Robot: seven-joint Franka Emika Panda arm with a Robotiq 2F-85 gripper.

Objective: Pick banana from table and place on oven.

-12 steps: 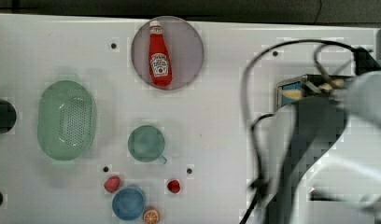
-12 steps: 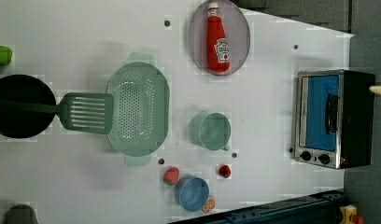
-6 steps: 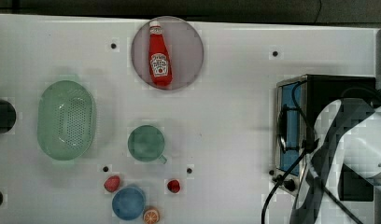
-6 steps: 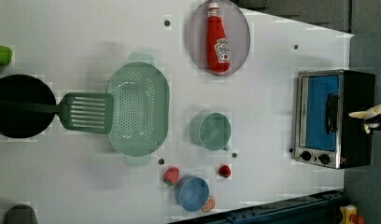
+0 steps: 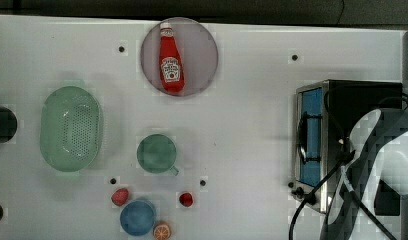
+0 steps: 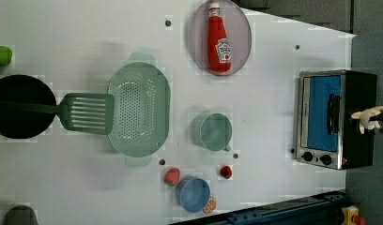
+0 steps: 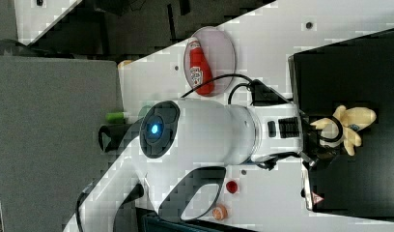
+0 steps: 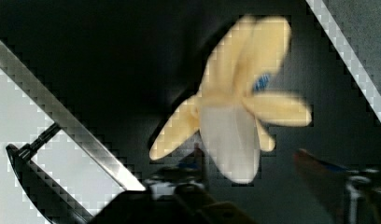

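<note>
A dark grey floor (image 6: 368, 28) borders the work surface in the left view; a flat grey panel (image 7: 55, 135) stands in the right view; black clutter (image 7: 137, 24) lies behind it.

We find the oven (image 6: 335, 118) at the left view's right end of the table (image 6: 274, 93), with the banana (image 6: 368, 118) on its top. The ketchup bottle (image 6: 218, 38) lies on a plate (image 6: 241, 42) toward the left view's top — the mug (image 6: 212, 132) sits between colander (image 6: 139, 115) and oven. Below the mug in the left view, a bowl (image 6: 193, 194) stands between what seem two strawberries (image 6: 172, 176), an orange slice (image 6: 209, 205) touching it.
</note>
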